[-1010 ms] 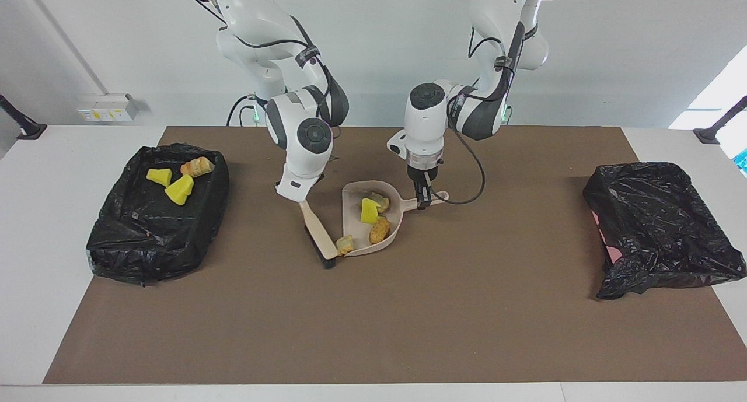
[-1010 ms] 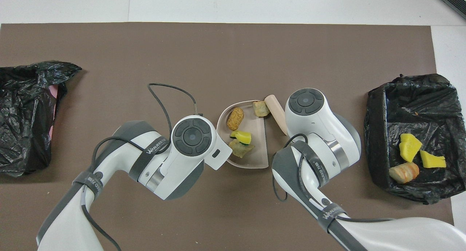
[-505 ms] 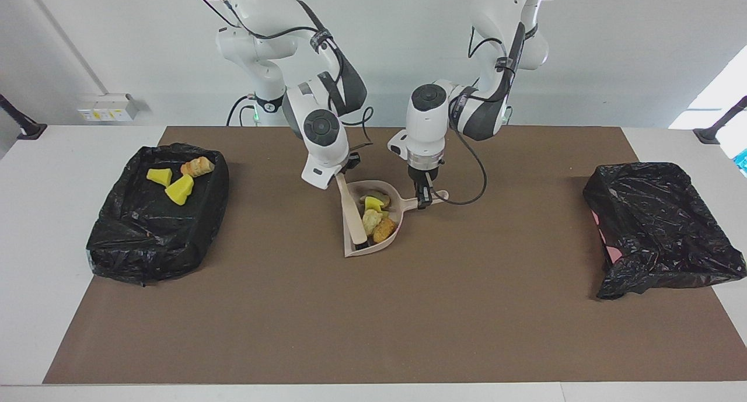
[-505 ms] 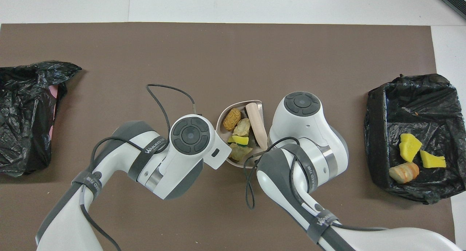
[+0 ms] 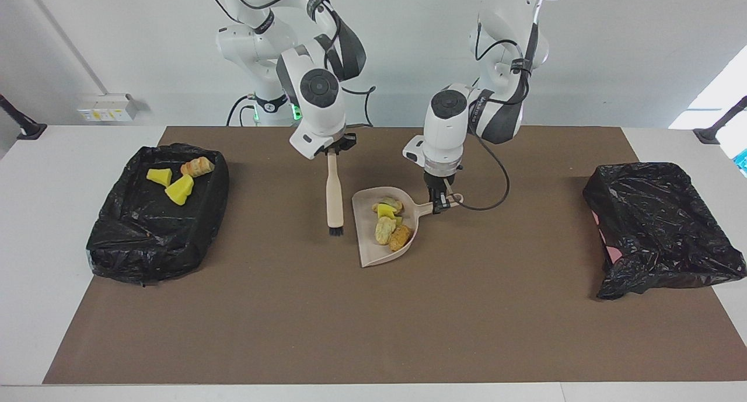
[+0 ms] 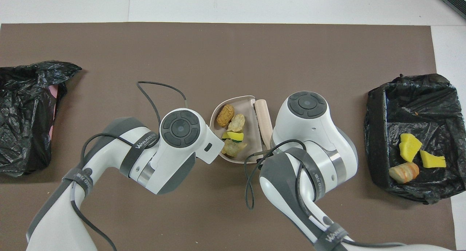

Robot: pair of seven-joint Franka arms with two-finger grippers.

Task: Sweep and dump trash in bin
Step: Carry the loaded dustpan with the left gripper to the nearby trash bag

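Both jaws clamped: right gripper (image 5: pixel 334 151) on the hand brush (image 5: pixel 334 199), now lifted out of the dustpan (image 5: pixel 373 253) and hanging beside it; left gripper (image 5: pixel 440 199) on the dustpan handle, pan shifted. Trash (image 5: pixel 390 224) piled inside; more in the bin (image 5: pixel 117 238).

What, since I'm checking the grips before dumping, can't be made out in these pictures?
- Overhead view: the left gripper on the dustpan handle, covered by its own wrist.
- Overhead view: the right gripper on the brush, likewise covered.
- Both views: inside of the bin at the left arm's end, hidden by its crumpled bag.
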